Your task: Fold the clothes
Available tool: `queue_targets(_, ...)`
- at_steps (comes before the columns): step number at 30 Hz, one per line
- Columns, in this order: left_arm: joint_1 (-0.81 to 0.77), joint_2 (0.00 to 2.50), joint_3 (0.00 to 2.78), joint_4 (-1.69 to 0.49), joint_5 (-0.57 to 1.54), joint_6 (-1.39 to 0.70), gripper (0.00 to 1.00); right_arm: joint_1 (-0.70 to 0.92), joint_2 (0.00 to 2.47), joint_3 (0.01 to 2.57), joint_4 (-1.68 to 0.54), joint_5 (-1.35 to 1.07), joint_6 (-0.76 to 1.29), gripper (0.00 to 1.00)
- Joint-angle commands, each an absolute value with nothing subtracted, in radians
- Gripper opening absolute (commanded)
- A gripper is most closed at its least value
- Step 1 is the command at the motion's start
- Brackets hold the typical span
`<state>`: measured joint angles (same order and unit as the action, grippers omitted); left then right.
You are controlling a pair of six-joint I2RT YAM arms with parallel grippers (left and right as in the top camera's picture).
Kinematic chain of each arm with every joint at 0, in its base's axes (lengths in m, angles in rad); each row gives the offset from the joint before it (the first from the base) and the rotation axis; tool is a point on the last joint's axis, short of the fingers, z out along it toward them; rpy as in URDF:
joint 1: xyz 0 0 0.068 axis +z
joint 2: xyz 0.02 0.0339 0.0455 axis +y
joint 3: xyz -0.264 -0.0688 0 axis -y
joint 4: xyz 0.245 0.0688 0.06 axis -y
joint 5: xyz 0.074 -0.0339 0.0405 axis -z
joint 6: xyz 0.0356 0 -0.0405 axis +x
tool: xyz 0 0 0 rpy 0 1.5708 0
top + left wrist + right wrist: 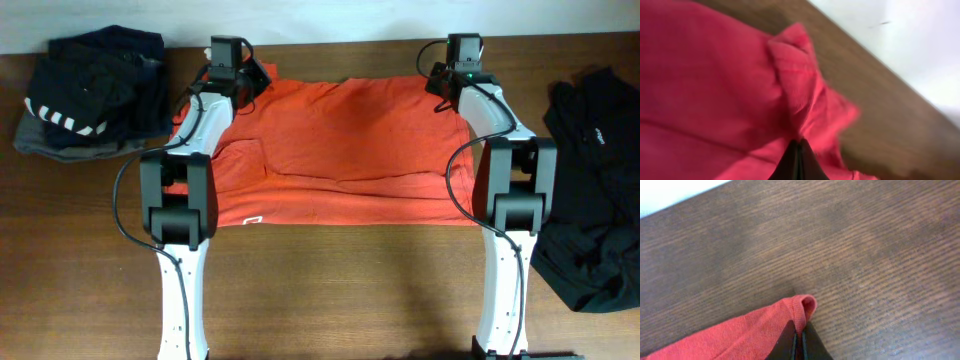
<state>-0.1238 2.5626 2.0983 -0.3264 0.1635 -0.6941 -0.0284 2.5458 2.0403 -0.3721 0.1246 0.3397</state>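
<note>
The orange-red T-shirt (340, 150) lies spread across the middle of the wooden table, folded over on itself, with a small white mark near its front left edge. My left gripper (250, 82) is at the shirt's far left corner, shut on a bunched bit of the red cloth (805, 95); its fingertips (799, 147) pinch the fabric. My right gripper (443, 82) is at the far right corner, shut on the hemmed edge of the shirt (795, 311); its fingertips (800, 332) hold it just above the wood.
A dark navy and grey pile with white stripes (90, 95) sits at the far left. A loose black garment (595, 190) lies at the right edge. The table's far edge (330, 42) runs just behind both grippers. Bare wood (340, 290) lies in front of the shirt.
</note>
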Motion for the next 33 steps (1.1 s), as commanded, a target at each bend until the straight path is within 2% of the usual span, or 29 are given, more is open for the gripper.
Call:
queue_targets(1, -0.12, 2.483, 2.126, -0.377, 0.077, -0.565, 0.01, -0.035, 2.509, 2.043, -0.402, 0.162, 0.345, 0.04)
queue_targets(13, -0.118, 2.4, 2.126, -0.465, 0.081, -0.525, 0.01, -0.036, 2.396, 2.045, -0.485, 0.184, 0.303, 0.04)
queue_targets(21, -0.11, 2.348, 2.126, -0.635, 0.07, -0.525, 0.01, -0.036, 2.373, 2.047, -0.597, 0.215, 0.292, 0.04)
queue_targets(33, -0.109, 2.289, 2.127, -0.879, -0.081, -0.498, 0.01, -0.036, 2.315, 2.048, -0.728, 0.223, 0.292, 0.04)
